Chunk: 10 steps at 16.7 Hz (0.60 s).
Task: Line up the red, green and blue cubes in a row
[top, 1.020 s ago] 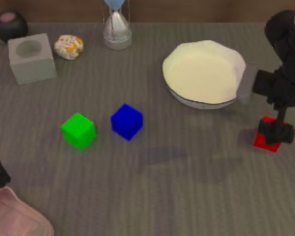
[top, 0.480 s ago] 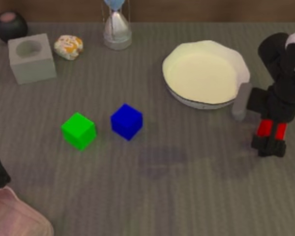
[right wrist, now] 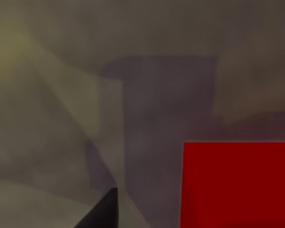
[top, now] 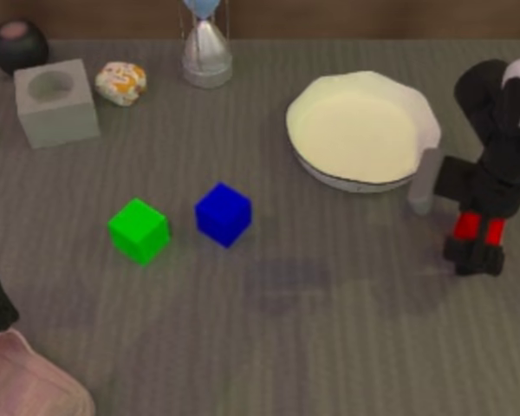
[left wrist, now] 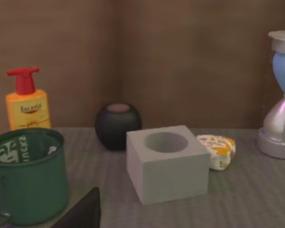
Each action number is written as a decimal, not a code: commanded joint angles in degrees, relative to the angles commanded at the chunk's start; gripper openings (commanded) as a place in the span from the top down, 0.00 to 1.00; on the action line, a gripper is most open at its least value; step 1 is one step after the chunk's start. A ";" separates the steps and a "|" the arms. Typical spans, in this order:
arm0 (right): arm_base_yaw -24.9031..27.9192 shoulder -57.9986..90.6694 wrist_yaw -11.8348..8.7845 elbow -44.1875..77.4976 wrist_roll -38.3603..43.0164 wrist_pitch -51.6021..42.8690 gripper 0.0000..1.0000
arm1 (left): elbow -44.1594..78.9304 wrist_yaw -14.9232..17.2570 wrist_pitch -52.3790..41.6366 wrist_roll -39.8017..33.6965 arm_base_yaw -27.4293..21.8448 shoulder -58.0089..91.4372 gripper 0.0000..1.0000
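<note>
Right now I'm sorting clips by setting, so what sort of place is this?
Probably a rendered tabletop test scene, not a lived-in room: a grey-brown wooden table strewn with unrelated items, such as an hourglass, a green mug and a lotion bottle.

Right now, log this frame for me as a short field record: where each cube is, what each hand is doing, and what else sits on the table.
red cube: top view's right side, gripped in the right hand, apparently lifted
green cube: left of centre, on the table
blue cube: just right of the green one, apart from it
left hand: out of view, arm parked at the lower left corner
row: not formed yet
other items: pale bowl, grey block, hourglass, dark ball, green mug, orange bottle
</note>
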 joint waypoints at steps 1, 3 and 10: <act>0.00 0.00 0.00 0.00 0.00 0.00 0.68 | 0.00 0.00 0.00 0.00 0.00 0.00 0.00; 0.00 0.00 0.00 0.00 0.00 0.00 0.83 | 0.00 0.00 0.00 0.00 0.00 0.00 0.00; 0.00 0.00 0.00 0.00 0.00 0.00 1.00 | 0.00 0.00 0.00 0.00 0.00 0.00 0.00</act>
